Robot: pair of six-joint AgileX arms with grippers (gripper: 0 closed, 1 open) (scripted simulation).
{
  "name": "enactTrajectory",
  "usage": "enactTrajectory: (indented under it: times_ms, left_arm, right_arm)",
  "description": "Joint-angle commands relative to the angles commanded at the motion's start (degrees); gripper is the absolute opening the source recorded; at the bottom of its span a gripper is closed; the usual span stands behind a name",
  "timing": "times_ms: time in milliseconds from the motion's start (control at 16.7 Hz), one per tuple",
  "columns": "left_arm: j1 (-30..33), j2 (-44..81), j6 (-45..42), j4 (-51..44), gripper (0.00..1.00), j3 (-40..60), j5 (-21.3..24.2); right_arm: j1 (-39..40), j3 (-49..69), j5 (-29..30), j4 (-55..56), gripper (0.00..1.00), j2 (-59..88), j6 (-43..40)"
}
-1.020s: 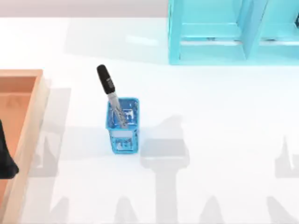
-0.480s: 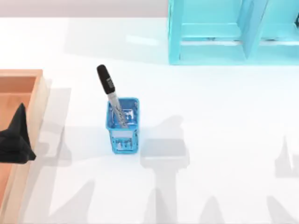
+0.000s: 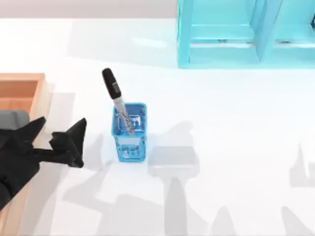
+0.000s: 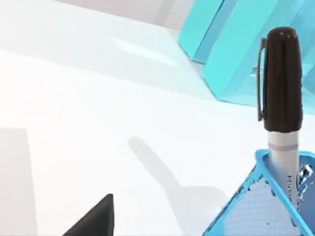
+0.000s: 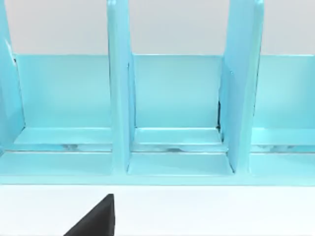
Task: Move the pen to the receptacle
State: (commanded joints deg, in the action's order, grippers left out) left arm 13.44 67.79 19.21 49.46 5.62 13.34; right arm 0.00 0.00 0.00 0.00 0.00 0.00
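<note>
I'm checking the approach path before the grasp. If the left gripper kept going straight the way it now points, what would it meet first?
Probably the blue cup holding the pen. The left gripper, open, points across the table toward it with bare table between. Height is unclear, so it might meet the pen's black cap instead.

On the white bench (image 3: 221, 123), the left pincer (image 3: 61, 129) hangs near the left edge, its two black fingers (image 3: 74, 140) spread apart and aimed at the blue cup (image 3: 130, 132) just beside them. The pen (image 3: 116, 98) stands tilted in that cup, black cap leaning toward the far edge. The wooden tray (image 3: 22, 91) sits at the left edge, partly under the arm. A light-blue shelf unit (image 3: 246, 34) occupies the far right corner.
</note>
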Motion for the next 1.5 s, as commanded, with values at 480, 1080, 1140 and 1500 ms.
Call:
enactTrajectory:
  times_ms: [480,1080,1140,1500]
  left_arm:
    - [5.07,22.43,7.3,17.69,1.0,2.38,5.18]
    - [7.05,29.29,7.94,19.07,1.0,8.38,3.57]
    - [7.78,32.09,8.12,19.43,1.0,10.74,2.89]
    - [11.6,45.16,9.1,20.59,1.0,22.82,-0.63]
  right_arm:
    - [0.0,0.0,0.0,0.0,1.0,0.0,0.0]
    - [0.0,0.0,0.0,0.0,1.0,0.0,0.0]
    - [0.0,0.0,0.0,0.0,1.0,0.0,0.0]
    - [0.0,0.0,0.0,0.0,1.0,0.0,0.0]
